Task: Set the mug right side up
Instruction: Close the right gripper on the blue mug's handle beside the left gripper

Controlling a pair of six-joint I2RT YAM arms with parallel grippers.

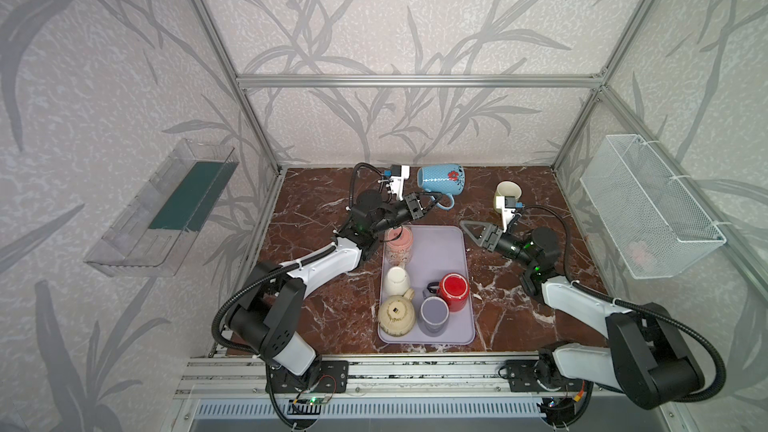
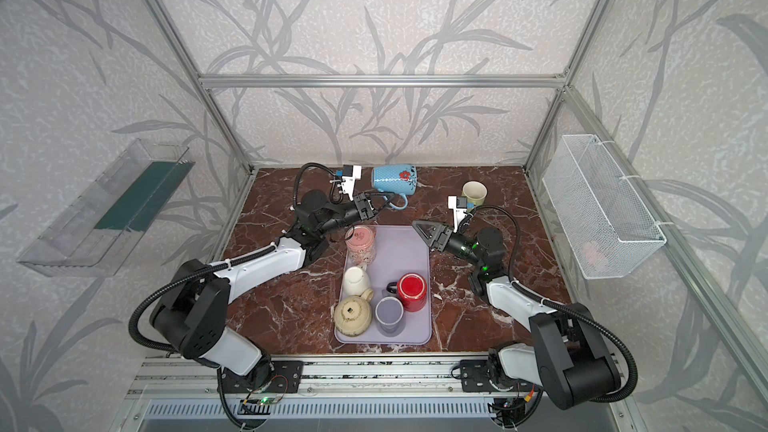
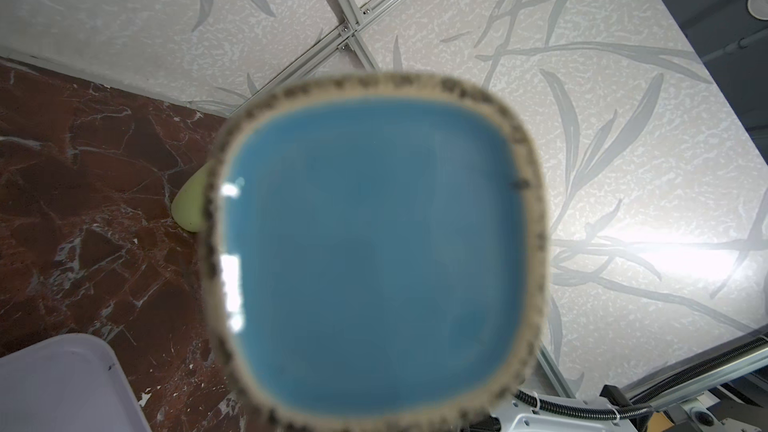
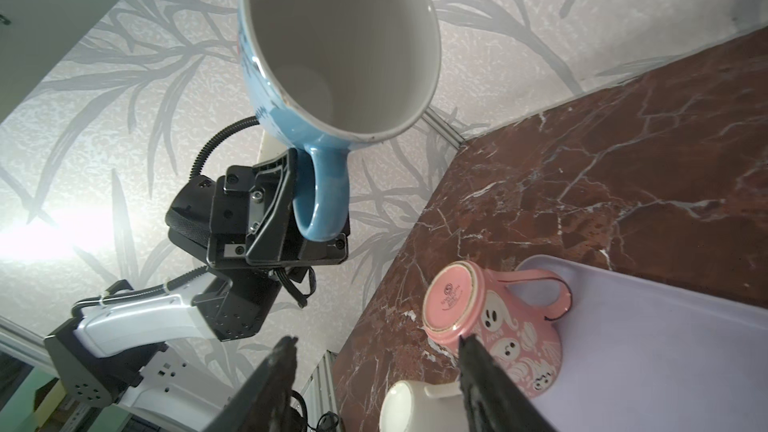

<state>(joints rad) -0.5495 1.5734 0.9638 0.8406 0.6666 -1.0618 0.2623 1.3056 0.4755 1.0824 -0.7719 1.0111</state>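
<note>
On the left wall hangs a clear shelf (image 1: 166, 209). Next comes the left gripper (image 1: 424, 204); its jaws are squeezed tight on the handle (image 1: 446, 203) of the blue mug (image 1: 442, 178). The blue mug is up in the air over the back of the brown table (image 1: 324, 317), just past the far end of the tray (image 1: 444, 243); it lies on its side, with its open mouth facing right and its bottom facing left in both top views; a red flower shows on its side. The left wrist view shows only its blue bottom, close and blurry.

The pale purple tray lies flat on the table. A pink mug (image 1: 398, 243) stands upside down at its far end; nearer the front a white mug (image 1: 397, 280), a tan mug (image 1: 396, 315), a purple cup (image 1: 433, 313) and a red mug (image 1: 454, 290) sit close together.

Just right of the tray hangs the right gripper (image 1: 469, 228); its fingers are apart and nothing is between them. Behind it a cream mug (image 1: 509, 191) sits on the table; a white wire basket (image 1: 648, 205) hangs on the right wall.
</note>
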